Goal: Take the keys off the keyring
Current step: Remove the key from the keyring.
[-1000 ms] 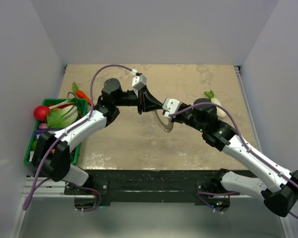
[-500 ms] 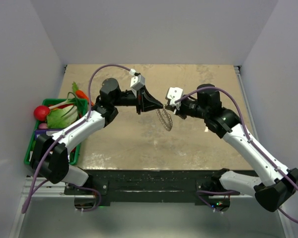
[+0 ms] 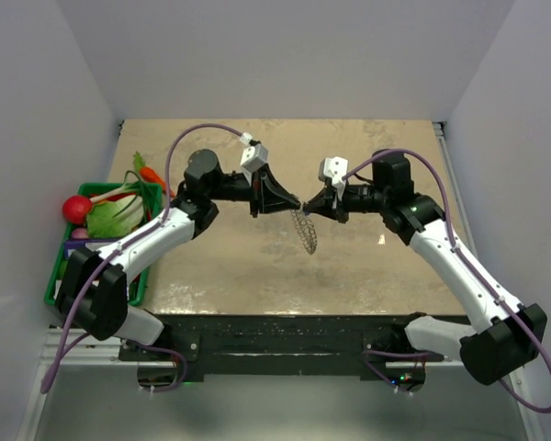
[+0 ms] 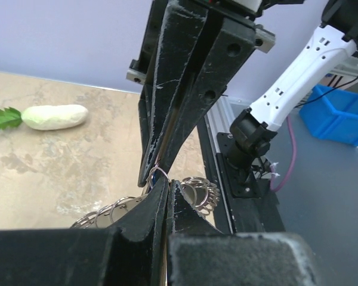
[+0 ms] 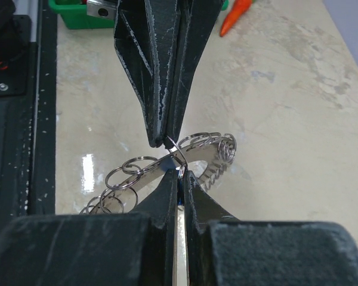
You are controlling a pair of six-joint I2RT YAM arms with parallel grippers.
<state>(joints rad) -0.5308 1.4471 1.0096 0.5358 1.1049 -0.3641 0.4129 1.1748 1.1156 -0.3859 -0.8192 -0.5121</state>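
Beige marbled worktop [image 3: 257, 266], pale walls around. Grey coiled-metal keyring [image 3: 305, 230] hangs in air above worktop centre, between two black claws meeting tip to tip. Small blue-headed key [image 5: 167, 165] barely visible at right claw's tips. Left claw [image 3: 298, 204] pinched tight on keyring wire. Right claw [image 3: 310, 209] squeezed together, seemingly on key. Step, by my reading: working key off loop. Next move likely needs steady pull apart, key sliding along thin springy wire. Slip risk.

Two grippers [image 3: 297, 203] [image 3: 316, 208], one keyring [image 3: 305, 231], one radish [image 4: 53, 117]
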